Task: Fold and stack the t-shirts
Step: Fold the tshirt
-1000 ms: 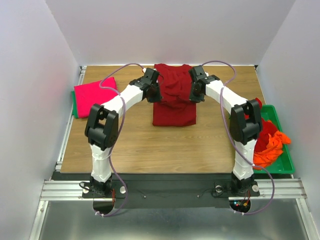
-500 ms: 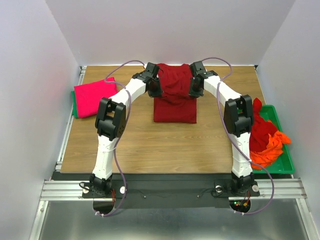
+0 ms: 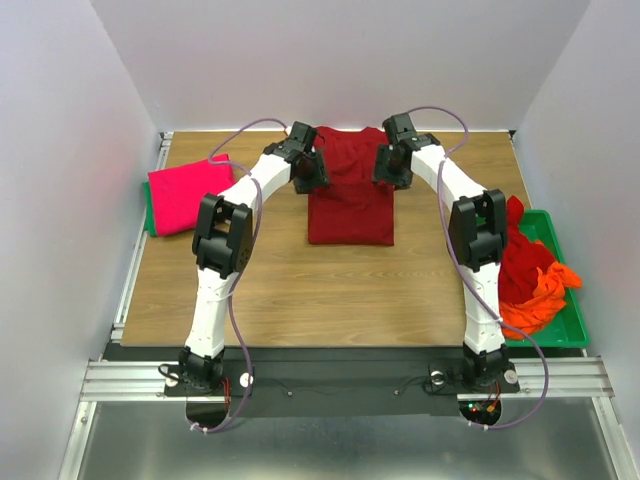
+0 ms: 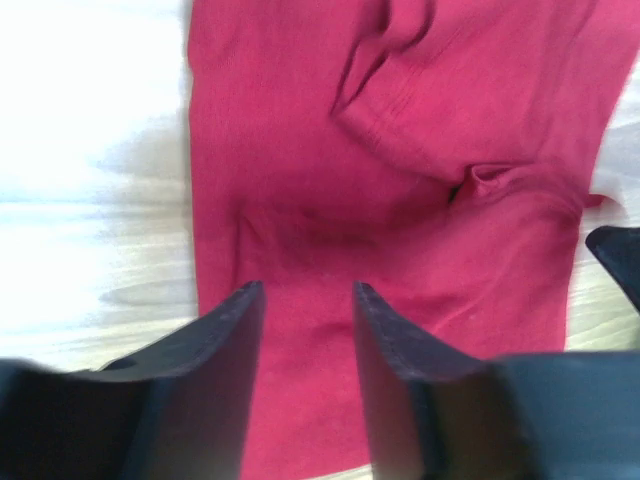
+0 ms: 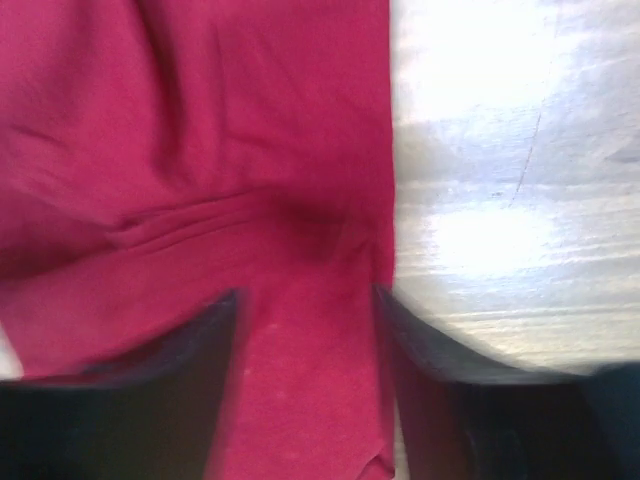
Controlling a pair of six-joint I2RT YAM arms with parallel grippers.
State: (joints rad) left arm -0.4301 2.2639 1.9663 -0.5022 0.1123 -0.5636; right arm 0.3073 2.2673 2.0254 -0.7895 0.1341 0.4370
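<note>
Left wrist view shows the left gripper [image 4: 305, 340] with its two dark fingers [image 4: 225, 360] spread apart and nothing caught between them. Through the gap lies the dark red t-shirt [image 4: 400, 130], rumpled, with a sleeve hem turned in across its upper part. The right gripper [image 5: 305, 345] in its own wrist view is blurred, but its jaws also stand apart over the shirt's right edge, with the bare wood of the table [image 5: 500, 200] just beside. Whether any fingertip touches the cloth cannot be told. From above, the shirt lies mid-table toward the far edge as a narrow upright strip, and the two grippers flank its far half, one at each side. A folded pink-magenta t-shirt [image 3: 185, 192] rests at the table's left edge, and a heap of orange and red shirts [image 3: 540, 290] waits in the green tray [image 3: 560, 330] on the right. The step in hand looks like the lengthwise fold of the red shirt, its sides already narrowed. The next move probably calls for the right gripper alone to close briefly and open again, and for both grippers then to draw back to the sides, leaving the strip at its full length.
</note>
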